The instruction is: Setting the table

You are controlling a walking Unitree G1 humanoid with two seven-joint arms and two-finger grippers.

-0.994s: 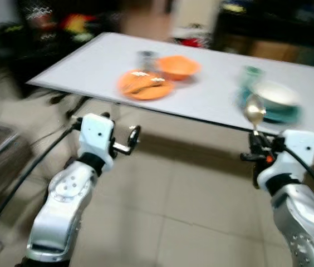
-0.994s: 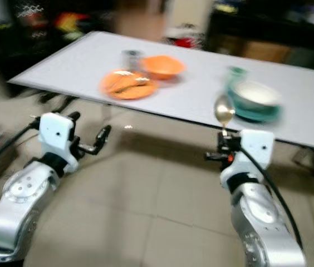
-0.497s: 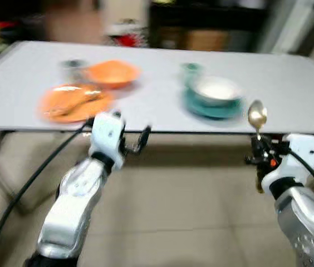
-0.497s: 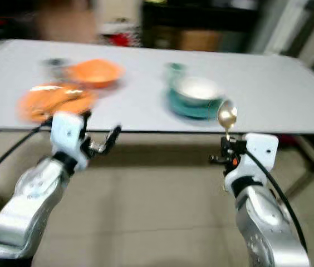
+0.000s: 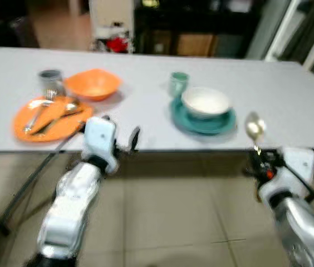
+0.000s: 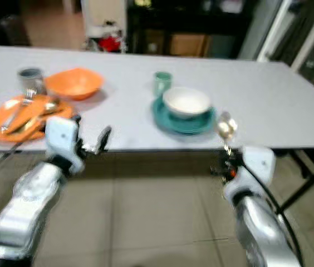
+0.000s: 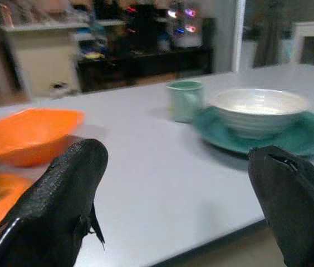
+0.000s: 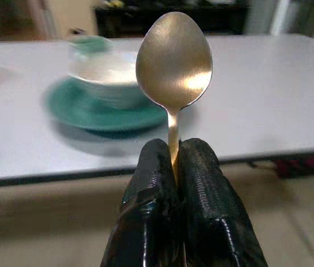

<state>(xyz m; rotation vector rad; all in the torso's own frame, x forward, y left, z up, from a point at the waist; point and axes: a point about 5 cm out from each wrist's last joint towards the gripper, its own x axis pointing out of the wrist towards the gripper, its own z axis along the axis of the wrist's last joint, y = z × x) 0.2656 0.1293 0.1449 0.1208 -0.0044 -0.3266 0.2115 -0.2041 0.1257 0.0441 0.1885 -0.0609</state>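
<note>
Left eye view: bench (image 5: 146, 119) carrying orange plate (image 5: 48, 118), orange bowl (image 5: 92, 84), teal plate (image 5: 204, 118), white bowl (image 5: 205, 102), cup (image 5: 178, 83).

Left wrist view: left claw (image 7: 185, 206), fingers apart, at bench edge.

Right wrist view: right claw (image 8: 175, 161) clamped on upright spoon (image 8: 173, 61), before bench edge.

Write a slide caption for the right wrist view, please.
Right gripper pinches a golden metal spoon upright by its handle before a white bowl on a teal plate.
</note>
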